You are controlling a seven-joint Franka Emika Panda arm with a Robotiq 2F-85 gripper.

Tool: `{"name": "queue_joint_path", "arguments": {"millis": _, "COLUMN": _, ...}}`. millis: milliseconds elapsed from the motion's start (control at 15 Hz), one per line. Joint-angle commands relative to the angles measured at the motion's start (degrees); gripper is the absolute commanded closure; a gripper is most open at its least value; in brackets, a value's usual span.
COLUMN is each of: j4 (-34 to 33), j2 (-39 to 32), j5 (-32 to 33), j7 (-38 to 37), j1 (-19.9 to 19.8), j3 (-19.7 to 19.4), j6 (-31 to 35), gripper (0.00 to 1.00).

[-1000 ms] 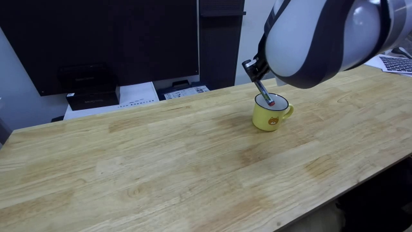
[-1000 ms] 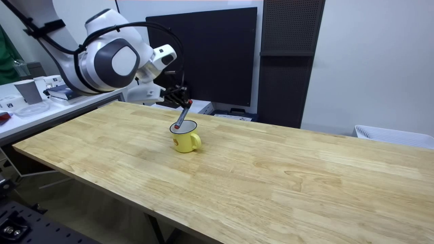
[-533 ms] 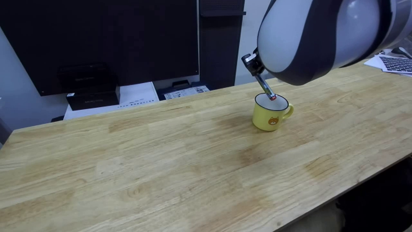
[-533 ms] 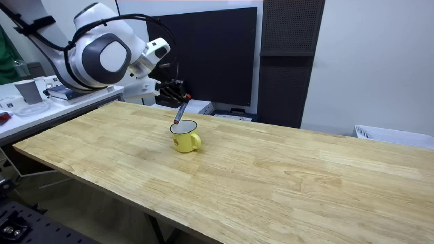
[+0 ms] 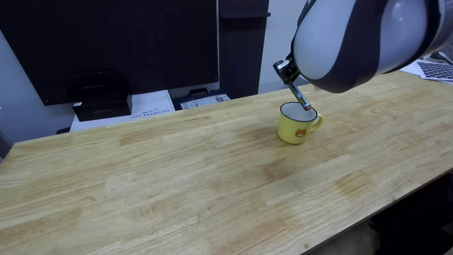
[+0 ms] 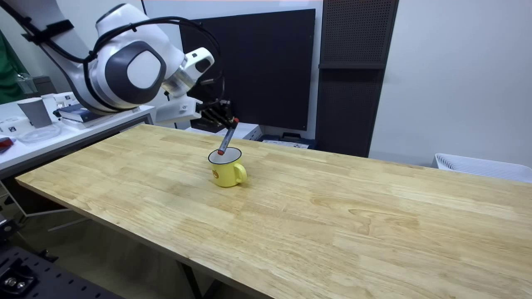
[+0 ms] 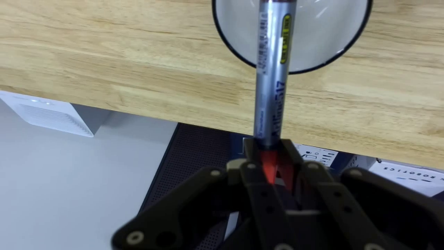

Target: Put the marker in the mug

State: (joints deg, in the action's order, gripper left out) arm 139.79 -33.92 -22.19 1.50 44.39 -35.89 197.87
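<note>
The marker (image 5: 298,95) is a slim grey stick with red ends, tilted, its lower red end over the mouth of the mug (image 5: 292,131). The marker (image 6: 227,139) and the yellow mug (image 6: 226,175) show the same in an exterior view. The mug stands upright on the table. I cannot tell if the tip is below the rim. My gripper (image 5: 287,72) is shut on the marker's upper red end, above the mug; the gripper also shows (image 6: 231,123). In the wrist view the fingers (image 7: 269,148) pinch the marker (image 7: 273,76); its far end crosses the white mug interior (image 7: 322,31) and is cut off.
The wooden table (image 5: 159,184) has its back edge close behind the mug. A white box and a black box (image 5: 102,108) stand behind it. A laptop (image 5: 435,71) lies at the far right. A white basket (image 6: 482,166) stands beyond the table.
The marker and gripper first rose a little, then shifted right in both exterior views, staying over the mug's mouth. The mug has not moved. The grip on the marker is unchanged.
</note>
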Motion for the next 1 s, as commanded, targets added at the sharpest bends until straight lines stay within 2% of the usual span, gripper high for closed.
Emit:
{"name": "queue_joint_path", "arguments": {"millis": 0, "j4": 0.52, "j2": 2.33, "j5": 2.74, "j7": 1.35, "j1": -5.15, "j3": 2.67, "j6": 0.0, "gripper": 0.95}}
{"name": "queue_joint_path", "arguments": {"millis": 467, "j4": -0.56, "j2": 2.1, "j5": 5.37, "j7": 2.24, "j1": -13.52, "j3": 8.52, "j6": 0.06, "gripper": 0.95}}
{"name": "queue_joint_path", "arguments": {"millis": 933, "j4": -1.66, "j2": 2.23, "j5": 5.82, "j7": 2.57, "j1": -17.23, "j3": 12.28, "j6": 0.06, "gripper": 0.95}}
